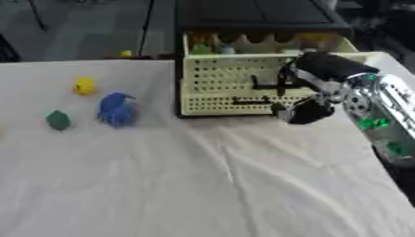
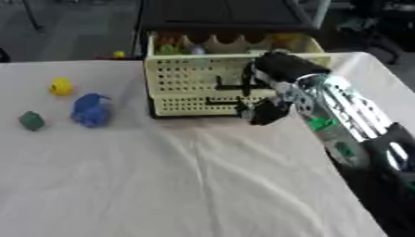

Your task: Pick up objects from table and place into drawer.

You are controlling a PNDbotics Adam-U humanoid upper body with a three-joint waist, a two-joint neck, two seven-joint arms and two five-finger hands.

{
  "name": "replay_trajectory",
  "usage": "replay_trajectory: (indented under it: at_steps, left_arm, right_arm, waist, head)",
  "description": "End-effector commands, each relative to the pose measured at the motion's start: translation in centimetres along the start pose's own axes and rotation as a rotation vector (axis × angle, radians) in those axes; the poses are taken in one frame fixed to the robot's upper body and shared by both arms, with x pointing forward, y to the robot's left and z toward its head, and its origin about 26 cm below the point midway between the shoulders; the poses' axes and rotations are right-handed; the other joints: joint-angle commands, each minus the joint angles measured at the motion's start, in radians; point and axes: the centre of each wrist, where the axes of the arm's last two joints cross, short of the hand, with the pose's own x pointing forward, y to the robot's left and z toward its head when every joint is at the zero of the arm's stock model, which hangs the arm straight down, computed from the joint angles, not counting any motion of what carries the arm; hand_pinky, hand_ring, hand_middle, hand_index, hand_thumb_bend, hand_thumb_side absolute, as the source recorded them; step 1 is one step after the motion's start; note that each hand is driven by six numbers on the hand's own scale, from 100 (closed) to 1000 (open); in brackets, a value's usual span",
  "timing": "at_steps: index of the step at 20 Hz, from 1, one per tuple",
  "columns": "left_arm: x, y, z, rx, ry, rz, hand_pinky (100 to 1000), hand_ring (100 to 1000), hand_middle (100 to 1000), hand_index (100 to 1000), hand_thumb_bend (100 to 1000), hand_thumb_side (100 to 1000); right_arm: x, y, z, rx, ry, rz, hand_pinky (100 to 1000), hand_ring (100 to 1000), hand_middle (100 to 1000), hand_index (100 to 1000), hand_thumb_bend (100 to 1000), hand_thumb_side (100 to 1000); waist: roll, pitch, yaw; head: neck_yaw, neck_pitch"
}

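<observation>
Right hand sits at the front of the pale yellow perforated drawer at about 1 o'clock on the table, fingers apparently curled at the dark handle, though whether it really grips I cannot tell; left hand not in view. Risk, as I judge it: a skewed pull could drag the whole unit across the cloth or slip off the handle. Objects wait well apart at 10 o'clock: yellow toy, blue toy, green piece.

Yellow, blue, green objects near table's left edge; perforated cream drawer pulled open at far edge.
</observation>
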Motion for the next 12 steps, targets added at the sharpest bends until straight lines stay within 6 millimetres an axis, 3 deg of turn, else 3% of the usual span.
replay_trajectory:
  at_steps: [1,10,12]
  left_arm:
    - [0.42,1.08,-0.61,0.033,-0.029,-0.021,713,791,850,961,263,989]
    - [0.38,1.05,-0.56,0.039,-0.025,-0.016,712,791,849,961,261,989]
    - [0.38,1.02,-0.54,0.038,-0.024,-0.015,712,791,849,961,260,990]
  right_arm:
    - [0.34,-1.38,1.92,-0.053,-0.012,0.018,100,100,100,539,287,266]
    - [0.82,-1.05,2.83,-0.085,-0.023,0.034,100,100,100,542,281,283]
    - [0.82,-0.96,2.82,-0.091,-0.019,0.039,100,100,100,608,290,291]
  waist:
    - [0.005,-0.015,-0.003]
    - [0.007,-0.013,-0.007]
    - [0.007,-0.013,-0.008]
  head:
    - [0.006,-0.006]
    - [0.006,-0.010]
    - [0.007,-0.011]
